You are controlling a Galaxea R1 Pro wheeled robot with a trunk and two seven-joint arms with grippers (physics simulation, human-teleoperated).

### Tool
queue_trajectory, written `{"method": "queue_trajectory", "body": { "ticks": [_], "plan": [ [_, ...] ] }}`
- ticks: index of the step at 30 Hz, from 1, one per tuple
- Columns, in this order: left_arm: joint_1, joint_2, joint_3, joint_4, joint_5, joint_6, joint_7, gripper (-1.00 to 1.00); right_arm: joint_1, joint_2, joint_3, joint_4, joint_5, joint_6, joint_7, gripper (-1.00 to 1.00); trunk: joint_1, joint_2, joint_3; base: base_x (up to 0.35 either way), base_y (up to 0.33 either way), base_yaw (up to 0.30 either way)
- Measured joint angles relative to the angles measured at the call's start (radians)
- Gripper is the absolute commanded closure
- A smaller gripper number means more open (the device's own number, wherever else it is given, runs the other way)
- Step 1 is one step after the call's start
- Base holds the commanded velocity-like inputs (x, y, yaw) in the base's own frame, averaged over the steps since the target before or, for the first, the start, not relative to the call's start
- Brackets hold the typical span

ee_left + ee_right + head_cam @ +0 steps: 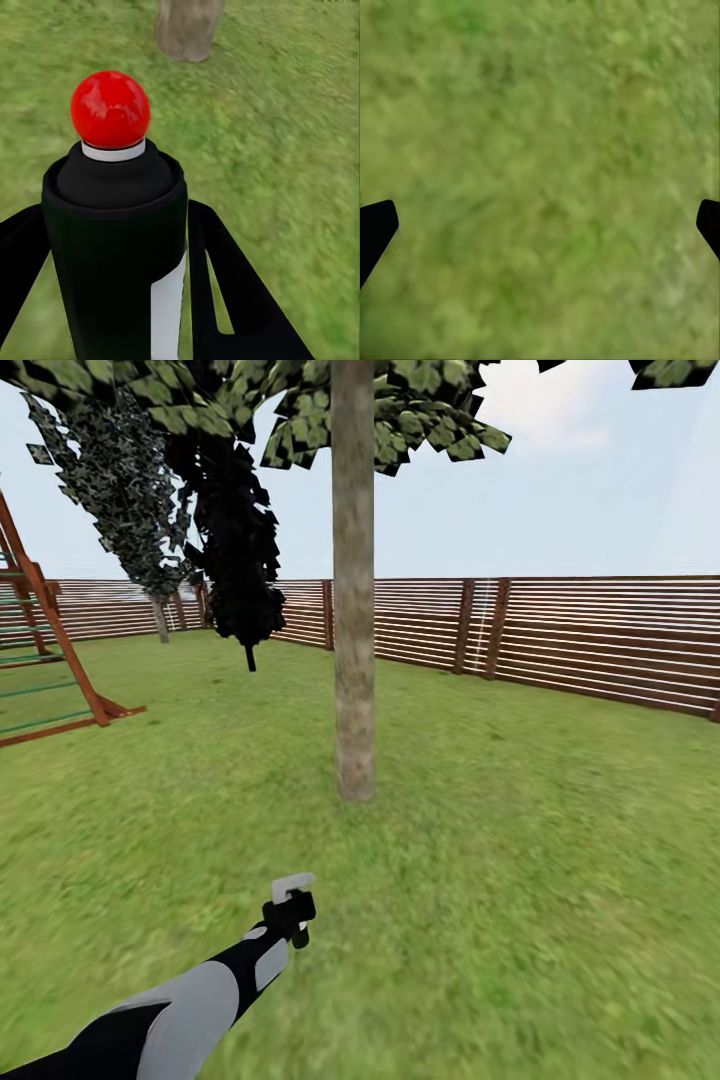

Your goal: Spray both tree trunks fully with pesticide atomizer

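Note:
The pesticide atomizer (112, 225) is a black bottle with a white stripe and a red ball top. My left gripper (120, 292) is shut on it, one black finger (225, 285) on each side. In the head view the left gripper (290, 912) is stretched forward low over the lawn, pointing at a tree trunk (352, 620) a short way ahead. The left wrist view shows that trunk's base (187, 26) beyond the red top. The tree's blocky green crown (400, 410) spreads overhead. My right gripper (540, 225) hangs open over bare grass, holding nothing.
A brown slat fence (560, 635) rings the lawn behind the tree. A wooden playset (50, 650) stands at the left. Two dark narrow conifers (235, 550) rise at the back left. Grass stretches to the right of the trunk.

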Motion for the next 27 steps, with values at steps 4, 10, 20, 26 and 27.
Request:
{"method": "queue_trajectory", "body": {
  "ticks": [4, 10, 20, 26, 27],
  "plan": [
    [0.000, 0.003, -0.004, 0.000, -0.013, 0.003, 0.000, 1.00, 0.000, -0.007, 0.001, -0.010, 0.002, -0.003, -0.006, -1.00, 0.001, 0.000, 0.000, 0.022, 0.000, 0.000],
    [0.000, 0.071, -0.006, -0.001, -0.016, 0.001, 0.003, 1.00, 0.000, -0.049, -0.005, -0.073, 0.000, -0.003, -0.010, -1.00, 0.001, 0.000, 0.000, 0.000, 0.000, 0.000],
    [0.000, 0.108, -0.016, -0.023, -0.017, -0.003, -0.223, 1.00, -0.242, -0.085, -0.006, -0.381, 0.002, 0.299, 0.231, -1.00, 0.001, 0.000, 0.000, 0.000, 0.000, 0.000],
    [0.000, 0.147, -0.025, -0.066, -0.017, -0.001, -0.654, 1.00, -0.582, -0.096, 0.002, -0.238, 0.053, 0.382, 0.662, -1.00, 0.000, 0.000, 0.000, 0.000, 0.000, 0.000],
    [0.000, 0.147, -0.028, -0.070, -0.018, 0.000, -0.722, 1.00, -0.616, -0.088, 0.003, -0.235, 0.062, 0.403, 0.772, -1.00, 0.000, 0.000, 0.000, 0.000, 0.000, 0.000]
  ]
}}
